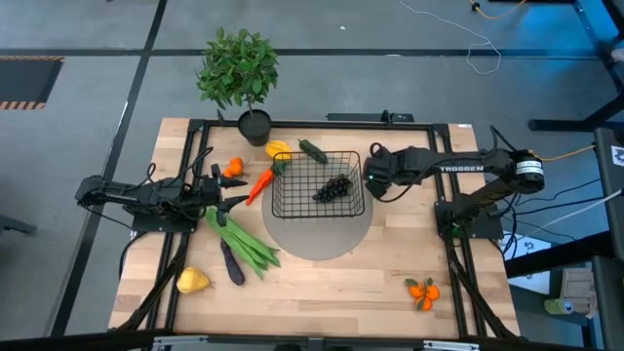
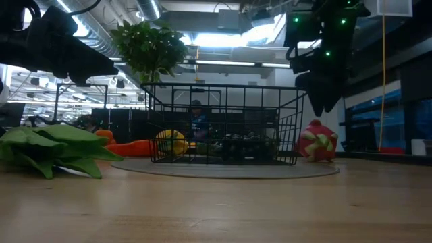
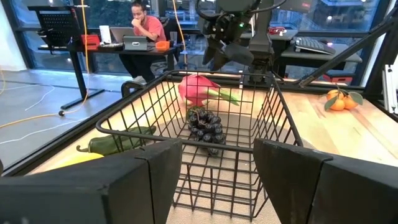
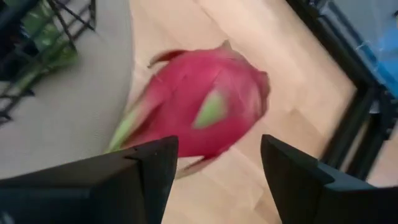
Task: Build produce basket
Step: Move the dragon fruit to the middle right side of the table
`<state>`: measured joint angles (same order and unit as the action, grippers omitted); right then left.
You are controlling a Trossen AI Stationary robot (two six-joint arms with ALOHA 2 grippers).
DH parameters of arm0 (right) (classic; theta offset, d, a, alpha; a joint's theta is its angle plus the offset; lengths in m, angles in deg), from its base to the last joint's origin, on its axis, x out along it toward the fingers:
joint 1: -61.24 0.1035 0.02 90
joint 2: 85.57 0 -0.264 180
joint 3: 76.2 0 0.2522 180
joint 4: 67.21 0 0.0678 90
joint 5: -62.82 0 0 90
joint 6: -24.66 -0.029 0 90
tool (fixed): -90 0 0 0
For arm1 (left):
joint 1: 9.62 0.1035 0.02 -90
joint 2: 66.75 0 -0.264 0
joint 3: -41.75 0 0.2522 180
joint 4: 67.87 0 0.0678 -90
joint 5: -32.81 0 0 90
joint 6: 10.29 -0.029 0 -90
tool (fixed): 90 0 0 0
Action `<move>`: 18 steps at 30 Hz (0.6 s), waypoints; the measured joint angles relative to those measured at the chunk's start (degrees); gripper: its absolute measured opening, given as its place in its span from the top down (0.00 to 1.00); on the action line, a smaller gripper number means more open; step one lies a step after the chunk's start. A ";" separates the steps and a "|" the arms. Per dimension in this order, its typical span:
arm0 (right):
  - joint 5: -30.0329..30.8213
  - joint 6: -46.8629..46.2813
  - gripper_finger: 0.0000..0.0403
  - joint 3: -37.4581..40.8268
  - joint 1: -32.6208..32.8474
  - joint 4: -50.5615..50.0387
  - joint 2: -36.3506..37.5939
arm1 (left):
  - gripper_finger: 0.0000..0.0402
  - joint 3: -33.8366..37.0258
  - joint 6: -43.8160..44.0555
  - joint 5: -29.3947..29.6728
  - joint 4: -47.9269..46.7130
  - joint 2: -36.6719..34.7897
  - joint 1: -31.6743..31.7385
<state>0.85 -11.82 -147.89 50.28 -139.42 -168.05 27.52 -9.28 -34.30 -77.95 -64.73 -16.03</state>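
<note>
The black wire basket (image 1: 317, 185) stands on a round grey mat (image 1: 317, 234) at mid table, with dark grapes (image 1: 334, 187) inside. A pink dragon fruit (image 4: 199, 106) lies on the table just right of the basket and also shows in the low view (image 2: 317, 143). My right gripper (image 4: 217, 168) is open and hangs above the dragon fruit, its fingers to either side and clear of it (image 2: 322, 101). My left gripper (image 1: 232, 198) is open and empty, left of the basket and pointing at it (image 3: 217, 174).
A carrot (image 1: 258, 185) and an orange (image 1: 234, 168) lie by my left gripper. A yellow pepper (image 1: 280, 149) and a dark green pepper lie behind the basket. Green stalks (image 1: 242, 242), an eggplant (image 1: 231, 263) and a pear (image 1: 192, 281) lie front left, oranges (image 1: 423, 291) front right. A potted plant (image 1: 253, 125) stands at the far edge.
</note>
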 joint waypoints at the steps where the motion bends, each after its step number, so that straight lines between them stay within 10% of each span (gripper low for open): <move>1: 0.00 0.18 0.46 0.00 -0.26 0.77 0.00 | 0.53 0.00 0.00 0.00 0.00 0.00 0.00; 18: 1.88 -1.44 0.46 7.16 -3.81 10.55 -0.02 | 0.53 0.00 -0.01 -0.02 0.00 0.00 -0.01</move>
<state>2.74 -13.25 -140.73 46.48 -128.87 -168.07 27.52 -9.29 -34.32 -77.95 -64.73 -16.04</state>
